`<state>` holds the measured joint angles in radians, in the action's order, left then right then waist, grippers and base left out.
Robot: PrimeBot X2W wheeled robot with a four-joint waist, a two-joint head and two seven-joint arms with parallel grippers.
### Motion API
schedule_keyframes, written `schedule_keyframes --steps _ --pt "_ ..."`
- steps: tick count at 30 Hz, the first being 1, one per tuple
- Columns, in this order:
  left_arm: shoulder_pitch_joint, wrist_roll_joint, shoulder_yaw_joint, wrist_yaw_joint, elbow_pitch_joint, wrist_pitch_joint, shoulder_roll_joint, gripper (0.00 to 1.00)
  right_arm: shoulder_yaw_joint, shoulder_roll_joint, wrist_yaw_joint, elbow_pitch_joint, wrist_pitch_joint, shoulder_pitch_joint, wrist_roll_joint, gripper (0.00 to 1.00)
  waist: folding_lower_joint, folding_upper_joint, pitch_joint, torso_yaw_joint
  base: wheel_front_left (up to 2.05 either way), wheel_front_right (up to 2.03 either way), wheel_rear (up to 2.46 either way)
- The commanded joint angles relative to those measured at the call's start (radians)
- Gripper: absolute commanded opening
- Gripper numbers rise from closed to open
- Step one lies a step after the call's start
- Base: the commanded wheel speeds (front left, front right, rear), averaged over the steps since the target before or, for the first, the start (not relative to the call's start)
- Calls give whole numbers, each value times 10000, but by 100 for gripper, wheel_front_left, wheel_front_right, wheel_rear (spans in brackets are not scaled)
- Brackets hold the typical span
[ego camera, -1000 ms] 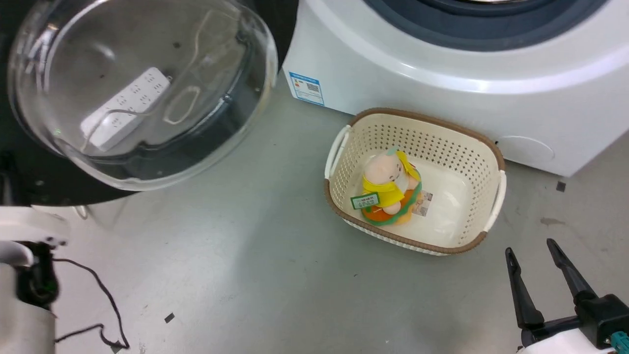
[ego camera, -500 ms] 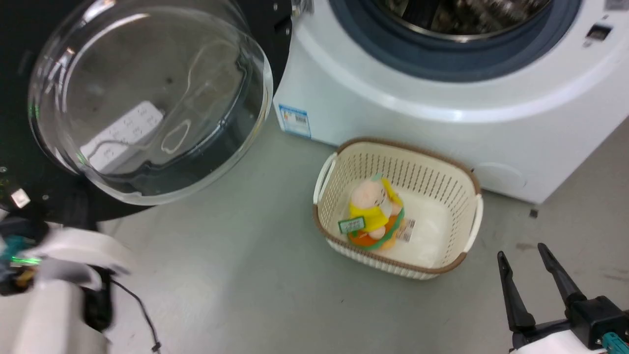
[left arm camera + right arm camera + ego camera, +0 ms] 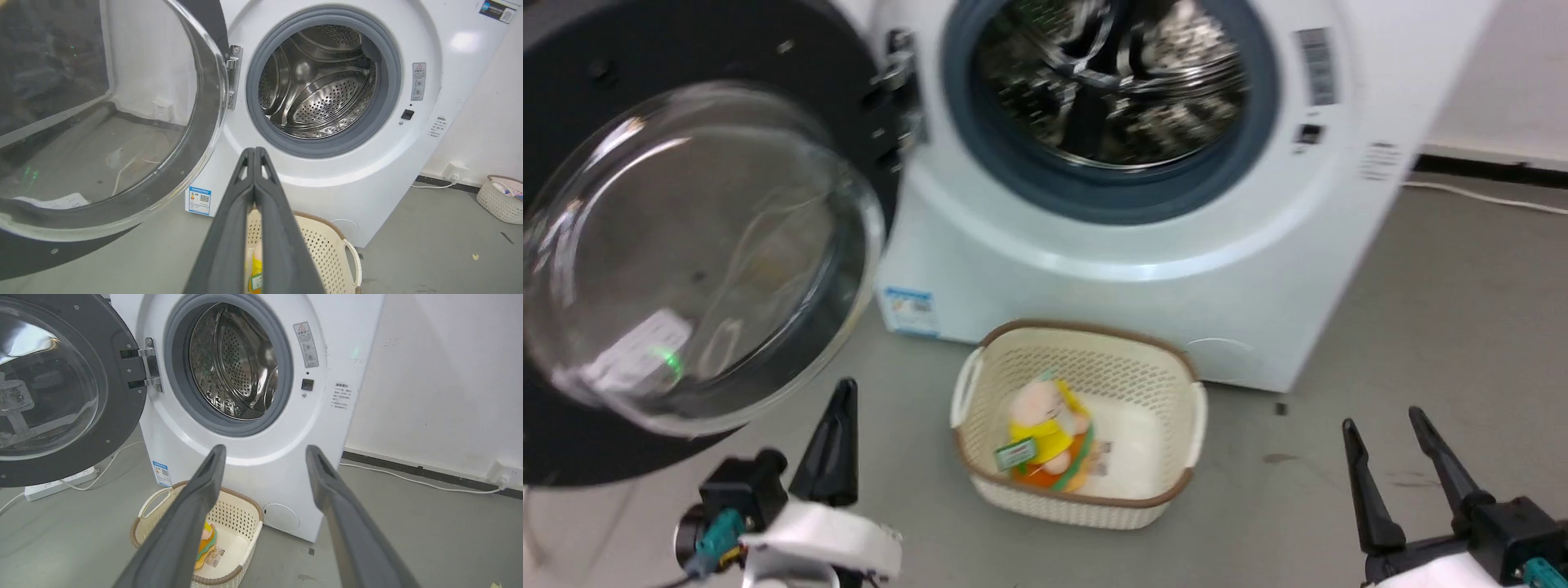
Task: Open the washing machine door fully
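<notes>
Grey floor (image 3: 1462, 310), white front-loading washing machine (image 3: 1111, 269) with round black-rimmed glass door (image 3: 686, 245) swung wide; left gripper (image 3: 254, 151) fingers pressed together, right gripper (image 3: 1383, 418) spread, both empty

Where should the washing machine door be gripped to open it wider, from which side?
Likely the washing machine door by its lower black rim, away from the hinge, coming from below; the bulging glass bowl offers no pinchable edge.

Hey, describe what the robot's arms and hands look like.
The left hand and right hand each have two long, tapering, matte dark fingers on a black block. Behind each sits a glossy white forearm shell, with a teal connector plug at the wrist.
</notes>
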<state>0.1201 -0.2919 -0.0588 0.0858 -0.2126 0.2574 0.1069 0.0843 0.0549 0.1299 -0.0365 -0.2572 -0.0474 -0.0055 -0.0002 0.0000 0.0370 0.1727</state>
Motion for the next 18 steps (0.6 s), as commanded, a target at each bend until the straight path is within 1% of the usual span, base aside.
schedule_keyframes --steps 1,4,5,6,7,8,9,10,18 --pt "-393 180 -87 -95 305 43 -102 0 -37 -42 8 87 -45 -225 176 100 2 0 -491 -855 0 0 0" --pt "-793 416 -171 -237 598 43 -233 0 -105 -44 8 132 -45 -373 308 100 2 0 -583 -1280 0 0 0" --pt "-793 416 -171 -237 598 43 -233 0 -105 -44 8 132 -45 -373 308 100 2 0 -583 -1280 0 0 0" --pt "-1066 591 -189 -390 621 43 -296 100 -155 -45 8 128 -45 -464 362 100 2 0 -632 -1520 0 0 0" --pt "-1066 591 -189 -390 621 43 -296 100 -155 -45 8 128 -45 -464 362 100 2 0 -632 -1520 0 0 0" --pt "-1306 822 -245 -523 546 43 -329 100 -206 -45 8 111 -45 -543 409 100 2 0 -683 -1713 0 0 0" --pt "-1306 822 -245 -523 546 43 -329 100 -206 -45 8 111 -45 -543 409 100 2 0 -683 -1713 0 0 0" --pt "-1503 940 -293 -628 422 43 -372 100 -215 -45 8 88 -45 -611 459 100 2 0 -719 -1839 0 0 0" --pt "-1842 1055 -514 -711 334 43 -497 100 -212 -46 8 14 -45 -719 564 100 2 0 -782 -1976 0 0 0"
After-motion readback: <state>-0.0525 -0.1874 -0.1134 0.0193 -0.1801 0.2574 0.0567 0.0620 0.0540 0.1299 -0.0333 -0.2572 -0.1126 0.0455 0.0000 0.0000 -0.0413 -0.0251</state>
